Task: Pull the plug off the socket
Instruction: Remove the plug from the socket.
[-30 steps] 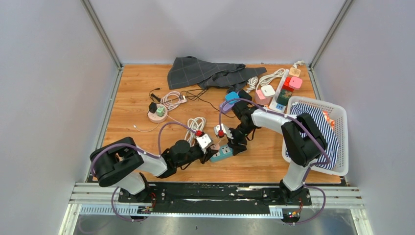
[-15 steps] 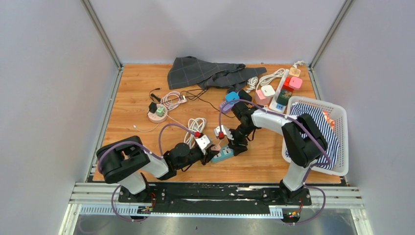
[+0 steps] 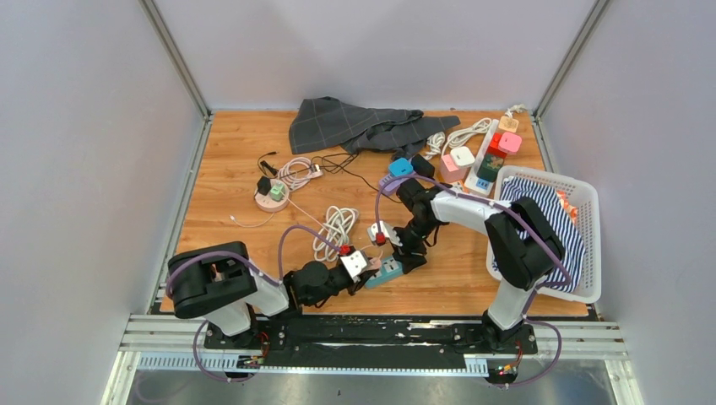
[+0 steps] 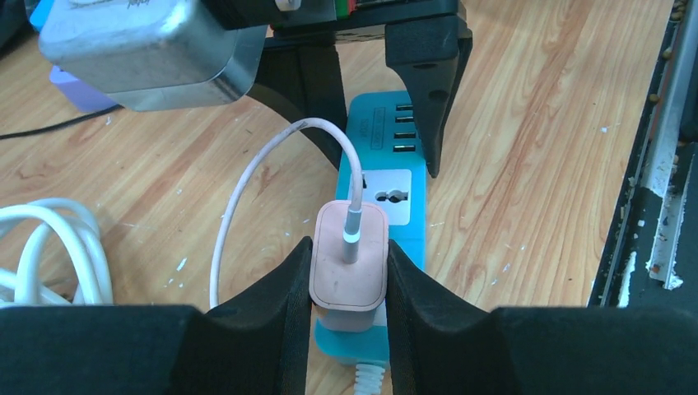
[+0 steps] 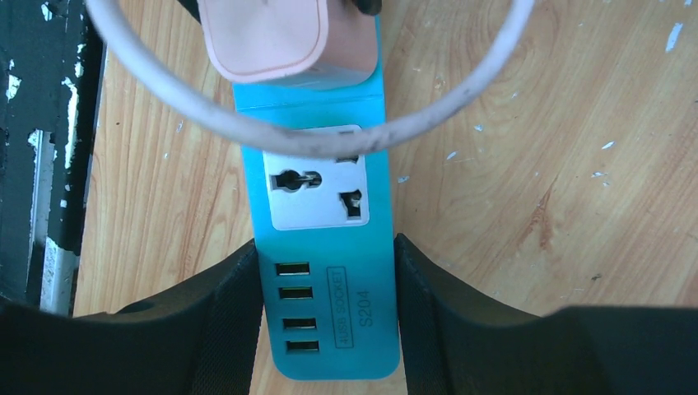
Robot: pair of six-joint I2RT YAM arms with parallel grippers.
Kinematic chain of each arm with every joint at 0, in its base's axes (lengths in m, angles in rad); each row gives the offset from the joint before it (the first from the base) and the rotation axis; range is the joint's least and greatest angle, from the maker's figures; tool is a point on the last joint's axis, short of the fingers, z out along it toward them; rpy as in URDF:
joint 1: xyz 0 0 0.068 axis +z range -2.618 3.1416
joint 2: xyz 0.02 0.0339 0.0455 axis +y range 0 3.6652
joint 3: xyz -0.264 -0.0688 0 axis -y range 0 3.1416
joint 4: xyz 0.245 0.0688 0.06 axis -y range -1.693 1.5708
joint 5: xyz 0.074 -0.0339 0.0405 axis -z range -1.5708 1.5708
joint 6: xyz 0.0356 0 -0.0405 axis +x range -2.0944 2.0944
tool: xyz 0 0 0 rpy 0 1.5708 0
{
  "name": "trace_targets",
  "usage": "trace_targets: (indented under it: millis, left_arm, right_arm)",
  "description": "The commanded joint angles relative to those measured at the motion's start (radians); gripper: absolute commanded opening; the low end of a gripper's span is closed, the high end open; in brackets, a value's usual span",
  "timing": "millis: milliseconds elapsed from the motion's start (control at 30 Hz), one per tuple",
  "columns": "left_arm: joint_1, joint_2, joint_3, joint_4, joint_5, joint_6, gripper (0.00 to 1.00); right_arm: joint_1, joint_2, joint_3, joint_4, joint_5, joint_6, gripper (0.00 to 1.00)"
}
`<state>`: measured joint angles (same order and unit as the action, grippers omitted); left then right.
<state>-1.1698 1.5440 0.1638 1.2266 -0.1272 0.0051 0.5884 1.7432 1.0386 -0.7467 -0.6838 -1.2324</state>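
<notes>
Pink plug pinched by outstretched left hand, right hand clamping socket.

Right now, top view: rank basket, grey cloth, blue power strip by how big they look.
1. basket, largest
2. grey cloth, clearly smaller
3. blue power strip, smallest by far

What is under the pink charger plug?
The blue power strip lies directly under the pink charger plug. The plug's pins and the socket holding them are covered, so they cannot be seen.
</notes>
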Motion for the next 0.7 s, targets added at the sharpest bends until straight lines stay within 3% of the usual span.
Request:
trace_targets:
  millis: [0,200,433,567,667]
  left_arm:
    - [-0.042,0.085,0.012,-0.103,0.044,0.013,0.0]
    - [-0.042,0.132,0.057,-0.067,0.097,-0.254,0.0]
    - [-0.042,0.04,0.061,-0.156,0.035,-0.383,0.0]
    - [-0.062,0.012,0.053,-0.198,-0.02,-0.367,0.0]
    - [-0.153,0.005,0.056,-0.199,-0.145,-0.176,0.0]
  right_arm:
    - [-0.005,0.035,-0.04,0.035,0.155,0.036,0.0]
    - [-0.005,-0.017,-0.041,0.029,0.155,0.038,0.0]
    - [-0.004,-0.039,-0.031,0.03,0.131,0.044,0.0]
    - [0.0,-0.027,-0.03,0.033,0.151,0.037,0.0]
    - [0.001,-0.037,-0.038,0.042,0.162,0.036,0.0]
